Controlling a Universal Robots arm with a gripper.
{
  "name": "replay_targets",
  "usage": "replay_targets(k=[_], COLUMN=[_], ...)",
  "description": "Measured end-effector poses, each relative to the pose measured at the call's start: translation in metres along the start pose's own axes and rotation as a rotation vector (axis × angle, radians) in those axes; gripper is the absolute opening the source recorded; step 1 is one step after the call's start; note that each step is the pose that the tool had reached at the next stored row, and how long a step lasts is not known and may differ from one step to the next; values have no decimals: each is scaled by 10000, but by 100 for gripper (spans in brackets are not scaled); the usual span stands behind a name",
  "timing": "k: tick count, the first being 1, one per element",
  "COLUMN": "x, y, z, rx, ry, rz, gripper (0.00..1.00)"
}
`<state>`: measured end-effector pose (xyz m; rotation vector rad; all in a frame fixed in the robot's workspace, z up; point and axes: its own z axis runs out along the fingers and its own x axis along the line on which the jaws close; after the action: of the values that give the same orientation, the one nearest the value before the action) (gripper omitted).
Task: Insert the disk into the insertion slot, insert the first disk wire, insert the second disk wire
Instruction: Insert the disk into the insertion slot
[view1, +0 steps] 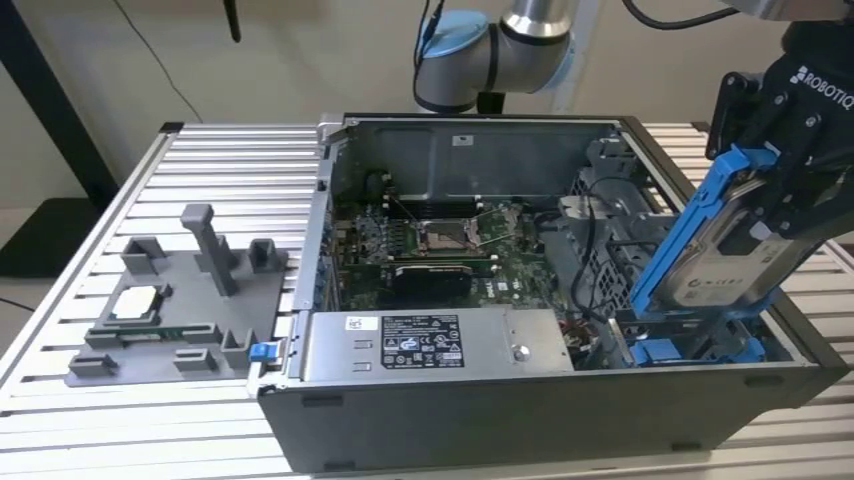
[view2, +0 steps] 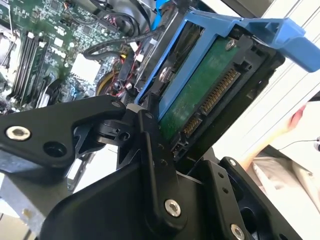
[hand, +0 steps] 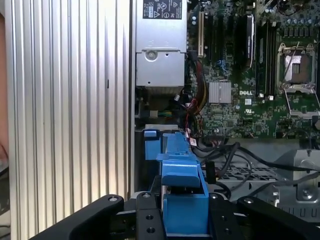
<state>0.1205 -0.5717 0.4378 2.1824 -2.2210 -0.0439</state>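
My gripper (view1: 758, 205) is shut on the disk (view1: 731, 255), a silver drive with a white label in a bright blue carrier. The disk hangs steeply tilted above the case's corner at the exterior view's right, its lower end just over the insertion slot (view1: 694, 348), a grey cage bay with blue fittings. In the second wrist view the disk (view2: 200, 95) shows its green circuit board and connector between the black fingers (view2: 150, 145). In the first wrist view the blue carrier (hand: 182, 175) sits between the fingers, above the perforated cage (hand: 250, 172). Dark cables (hand: 220, 150) lie beside the cage; which are the disk wires I cannot tell.
The open computer case (view1: 534, 420) lies on a ribbed aluminium table (view1: 214, 150). Inside are the grey power-supply box (view1: 427, 345) and the processor socket (view1: 441, 235). A grey fixture (view1: 174, 300) stands at the exterior view's left. A person's hand (view2: 300, 117) is nearby.
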Motion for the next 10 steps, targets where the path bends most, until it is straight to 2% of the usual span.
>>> replay_targets(k=[10], x=[0], y=[-5], z=[94], rx=[0], ry=[1], rz=[0], gripper=[0])
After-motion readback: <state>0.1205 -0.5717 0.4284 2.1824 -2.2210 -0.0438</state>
